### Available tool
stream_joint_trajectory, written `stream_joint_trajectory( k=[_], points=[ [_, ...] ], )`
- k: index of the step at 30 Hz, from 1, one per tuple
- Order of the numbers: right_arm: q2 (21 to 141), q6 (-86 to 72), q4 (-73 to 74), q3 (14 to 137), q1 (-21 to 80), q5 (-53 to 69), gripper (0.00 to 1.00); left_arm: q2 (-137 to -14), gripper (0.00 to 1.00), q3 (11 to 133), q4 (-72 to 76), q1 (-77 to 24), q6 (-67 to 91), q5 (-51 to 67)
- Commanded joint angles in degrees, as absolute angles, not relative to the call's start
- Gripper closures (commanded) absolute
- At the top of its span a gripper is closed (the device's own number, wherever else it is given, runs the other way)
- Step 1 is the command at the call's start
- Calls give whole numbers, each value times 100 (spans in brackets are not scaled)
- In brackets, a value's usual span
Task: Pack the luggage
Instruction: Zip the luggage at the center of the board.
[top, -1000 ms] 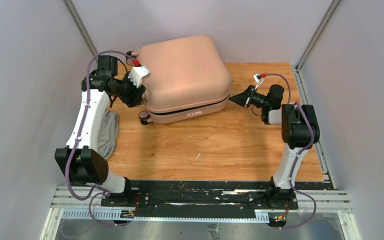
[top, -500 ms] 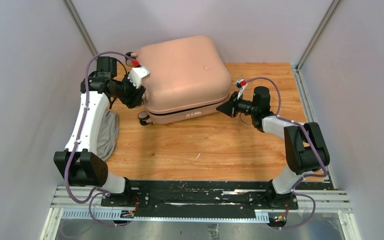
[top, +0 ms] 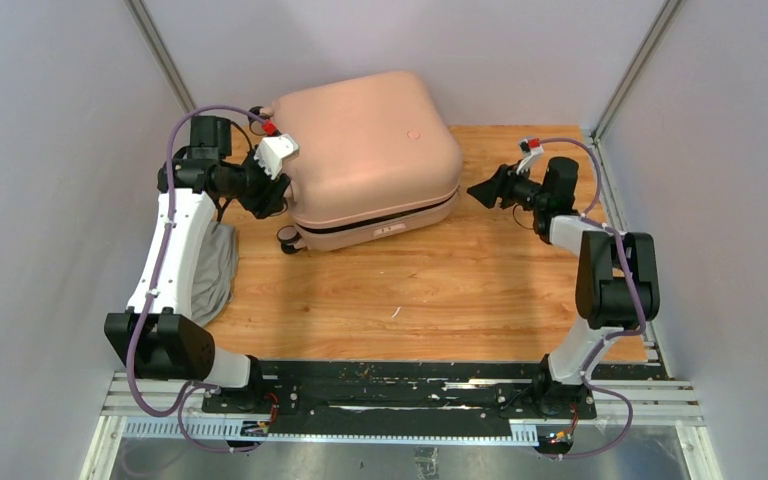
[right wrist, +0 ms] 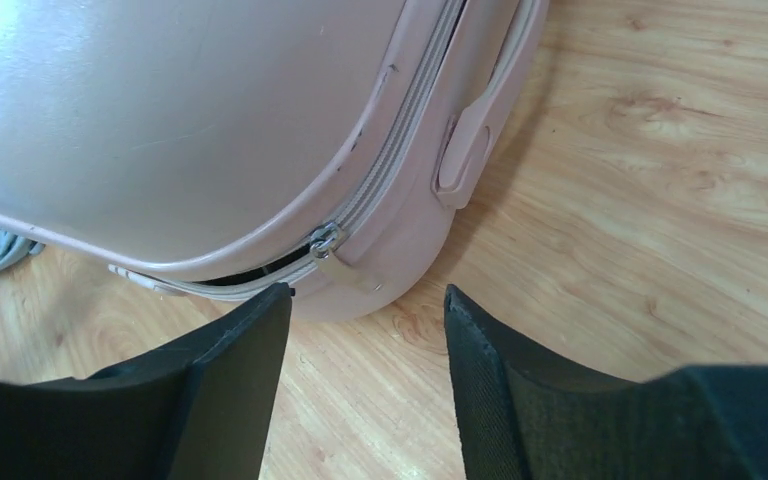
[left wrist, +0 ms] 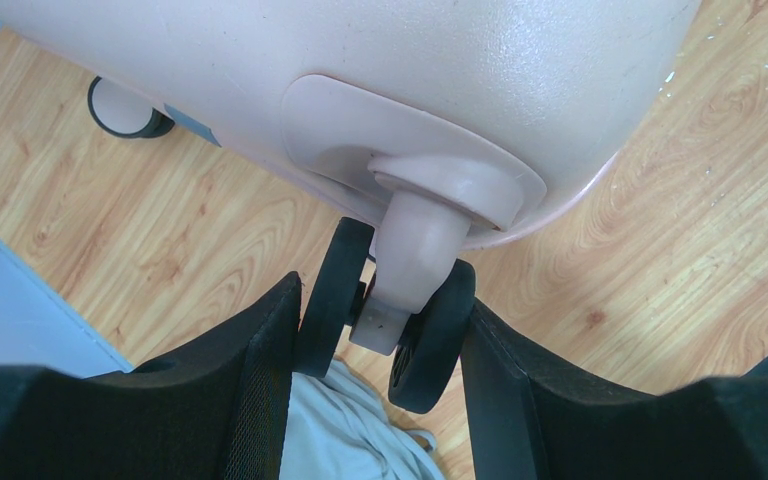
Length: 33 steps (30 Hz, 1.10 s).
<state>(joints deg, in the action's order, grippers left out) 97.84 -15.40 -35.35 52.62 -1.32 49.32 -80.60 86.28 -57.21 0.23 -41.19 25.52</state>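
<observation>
Top external shows right claw (top: pixel 474 190) backed off the luggage (top: pixel 370 150), now spread; left claw (left wrist: pixel 385 305) pinches a wheel (left wrist: pixel 435 320).

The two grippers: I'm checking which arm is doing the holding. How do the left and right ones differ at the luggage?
The left gripper is closed on a caster wheel, a finger on each side; the right gripper is open and holds nothing. The left gripper touches the luggage; the right gripper faces its zipper pull without touching. Both have black fingers.
</observation>
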Motion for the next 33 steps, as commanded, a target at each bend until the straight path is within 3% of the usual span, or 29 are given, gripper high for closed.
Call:
stream_joint_trajectory(
  k=[1,6,20,28,33],
  points=[
    [10200,-1325,-3583,5633,-175,5537,37,-7650,100,8660,-5590,141,-3868,2445],
    [10823,-1687,-3986,5992,-185,6372,33,-7703,100,8674,-5585,145,-3908,2426],
    [11554,-2250,-4801,6461,142,6868,33,-7811,100,8808,-5596,141,-3918,2391],
    [11694,-3204,-5830,6311,219,7141,60,-7808,100,8833,-5590,141,-3945,2373],
    [11670,-3326,-5959,6205,220,7112,83,-7788,100,8833,-5590,138,-3946,2364]
  ],
)
